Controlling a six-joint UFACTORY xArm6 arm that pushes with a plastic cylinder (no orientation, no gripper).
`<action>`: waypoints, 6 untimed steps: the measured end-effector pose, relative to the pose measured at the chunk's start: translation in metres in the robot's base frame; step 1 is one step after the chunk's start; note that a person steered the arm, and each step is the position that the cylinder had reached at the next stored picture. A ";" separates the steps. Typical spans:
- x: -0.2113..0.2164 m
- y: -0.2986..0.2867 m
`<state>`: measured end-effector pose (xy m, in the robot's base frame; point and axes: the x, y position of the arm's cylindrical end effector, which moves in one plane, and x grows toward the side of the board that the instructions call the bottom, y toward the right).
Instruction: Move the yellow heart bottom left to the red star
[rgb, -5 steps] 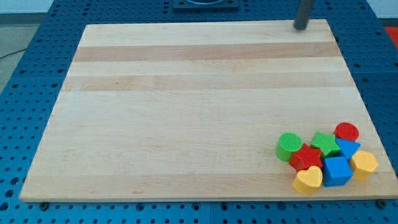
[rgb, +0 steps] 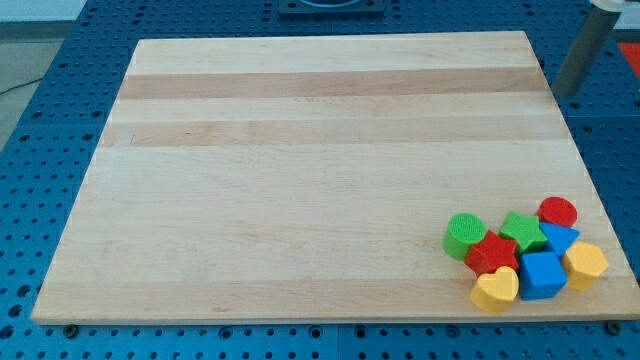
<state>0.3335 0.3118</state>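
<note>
The yellow heart (rgb: 496, 289) lies at the board's bottom right, touching the lower edge of the red star (rgb: 491, 253). Both sit in a tight cluster of blocks. My tip (rgb: 567, 92) is at the view's upper right, just off the board's right edge, far above the cluster. It touches no block.
The cluster also holds a green cylinder (rgb: 464, 234), a green star (rgb: 521, 229), a red cylinder (rgb: 558, 212), a blue triangle (rgb: 558, 238), a blue cube (rgb: 543, 274) and a yellow hexagon (rgb: 585, 264). The wooden board (rgb: 300, 180) rests on a blue pegboard.
My tip has moved right and down, from the board's top edge to beside its right edge. The blocks have not moved.
</note>
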 end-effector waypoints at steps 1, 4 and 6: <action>0.028 0.001; 0.120 0.002; 0.183 0.015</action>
<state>0.5161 0.3266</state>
